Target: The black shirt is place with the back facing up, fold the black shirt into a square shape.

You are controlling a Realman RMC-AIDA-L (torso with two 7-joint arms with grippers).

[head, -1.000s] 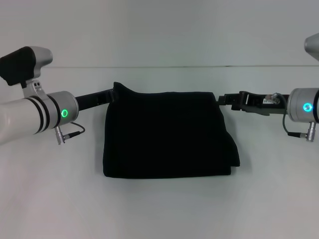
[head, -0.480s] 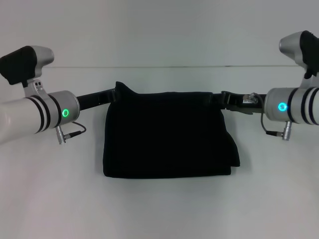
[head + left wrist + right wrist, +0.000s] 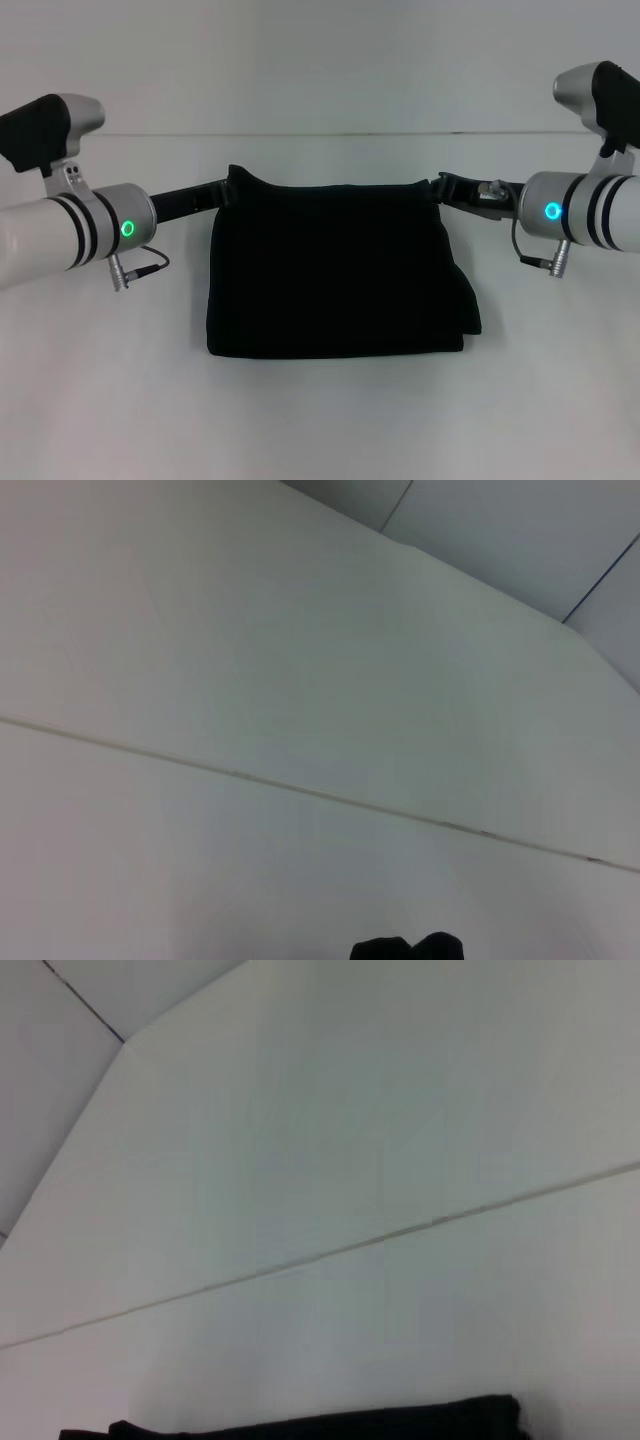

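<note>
1. The white table (image 3: pixel 320 420) is filling the near part of the head view, bare in front of the cloth.
2. The black shirt (image 3: pixel 335 270) is lying on the middle of the table, folded into a thick, roughly square bundle with its plain black side up. Its near edge is running straight across, and the near right corner is bulging outward a little, where the layers are showing at the side.
3. The left arm's silver wrist (image 3: pixel 105 228), with a green ring light glowing on it, is reaching in from the left side, just beside the shirt's left edge.
4. The right arm's silver wrist (image 3: pixel 570 212), with a blue-green ring light, is reaching in from the right side, near the shirt's far right corner.
5. The left gripper (image 3: pixel 228 190) is meeting the shirt's far left corner, where the cloth is rising into a small peak against it; its fingers are pinching that corner.
6. The right gripper (image 3: pixel 443 190) is touching or sitting just beside the far right corner; its fingers are too dark against the cloth to read.
7. In the left wrist view only a small dark lump of shirt is showing at the frame's edge; in the right wrist view a dark strip of it is.
8. The pale wall (image 3: pixel 320 60) is standing behind the table's far edge.
</note>
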